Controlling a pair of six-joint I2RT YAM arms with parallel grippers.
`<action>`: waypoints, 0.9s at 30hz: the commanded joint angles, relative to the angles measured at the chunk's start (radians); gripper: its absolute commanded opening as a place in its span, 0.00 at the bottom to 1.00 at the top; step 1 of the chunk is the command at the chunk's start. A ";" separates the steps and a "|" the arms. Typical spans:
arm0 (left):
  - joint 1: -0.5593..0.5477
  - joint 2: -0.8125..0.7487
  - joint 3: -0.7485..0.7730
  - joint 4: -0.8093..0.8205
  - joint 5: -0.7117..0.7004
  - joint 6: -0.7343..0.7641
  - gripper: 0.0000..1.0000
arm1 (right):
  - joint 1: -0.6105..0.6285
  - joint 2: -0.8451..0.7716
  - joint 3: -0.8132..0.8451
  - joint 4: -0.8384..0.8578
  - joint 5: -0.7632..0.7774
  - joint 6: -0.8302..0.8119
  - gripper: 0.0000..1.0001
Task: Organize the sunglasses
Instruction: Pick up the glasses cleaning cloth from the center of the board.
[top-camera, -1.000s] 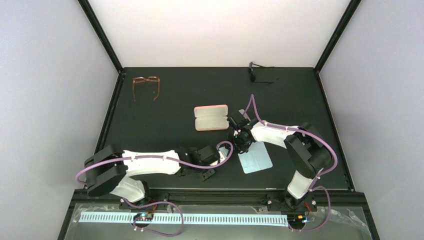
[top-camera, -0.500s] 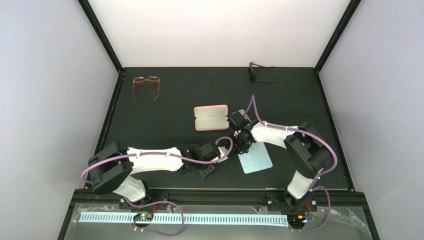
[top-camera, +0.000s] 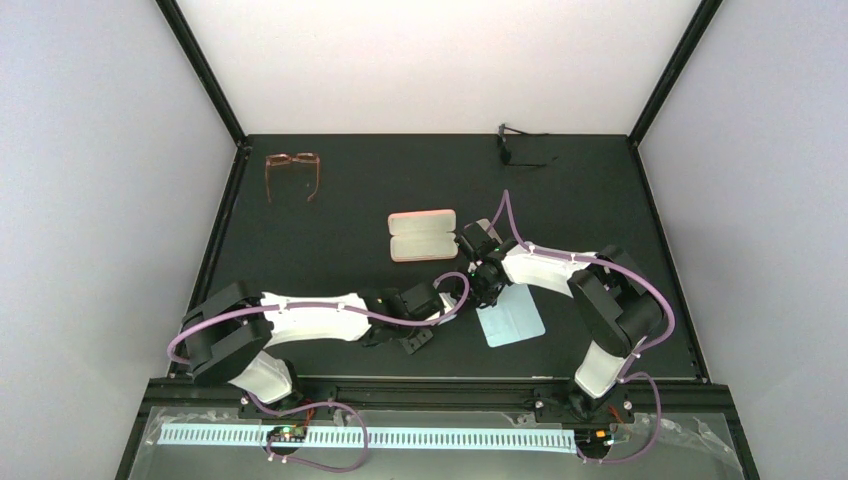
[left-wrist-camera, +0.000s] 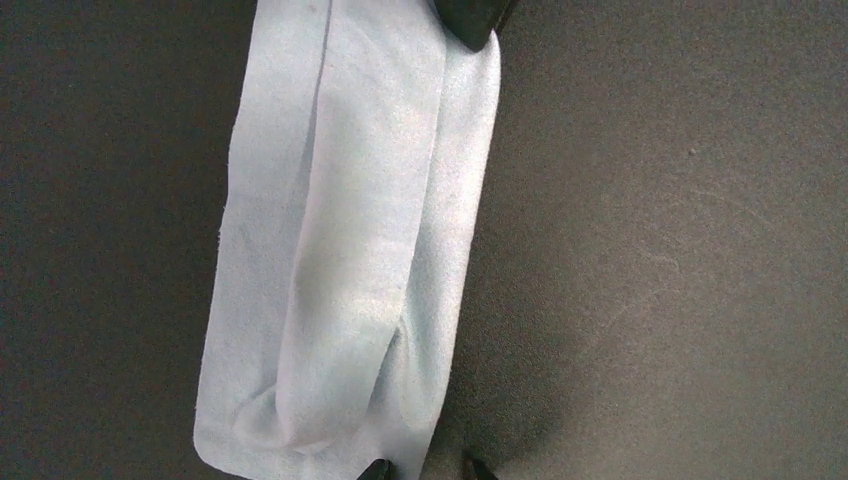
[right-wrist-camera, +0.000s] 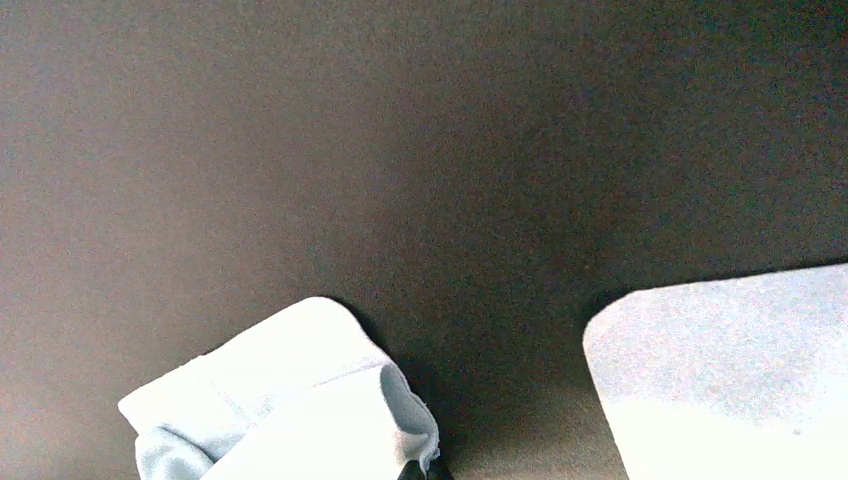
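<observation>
The sunglasses (top-camera: 520, 150), thin and black, lie at the far back edge of the mat, far from both grippers. A folded pale blue cloth (left-wrist-camera: 350, 250) lies between the grippers; in the top view they mostly hide it. My left gripper (left-wrist-camera: 425, 468) is slightly open at the cloth's near end, with one fingertip (left-wrist-camera: 376, 468) at its edge and the other over the mat. My right gripper (right-wrist-camera: 420, 470) is shut on the cloth's (right-wrist-camera: 290, 410) other end; its finger (left-wrist-camera: 470, 18) shows in the left wrist view. In the top view the left gripper (top-camera: 443, 305) and right gripper (top-camera: 478, 283) are close together.
An open pink case (top-camera: 422, 235) lies just behind the grippers. A flat pale grey-blue piece (top-camera: 510, 317), case or cloth, lies to the right of them; it also shows in the right wrist view (right-wrist-camera: 730, 380). Brown-framed glasses (top-camera: 293, 172) lie at the back left.
My left arm has moved slightly forward and right, its gripper staying at the cloth. The right gripper has shifted only slightly.
</observation>
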 joint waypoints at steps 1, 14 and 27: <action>0.027 0.030 0.013 0.021 -0.003 -0.008 0.19 | -0.003 0.001 0.005 0.001 -0.006 0.013 0.01; 0.054 0.068 0.027 0.010 0.000 -0.023 0.15 | -0.002 0.000 0.022 -0.007 -0.009 0.008 0.01; 0.068 0.082 0.044 -0.048 -0.025 -0.078 0.02 | -0.003 0.017 0.078 -0.053 -0.003 0.001 0.01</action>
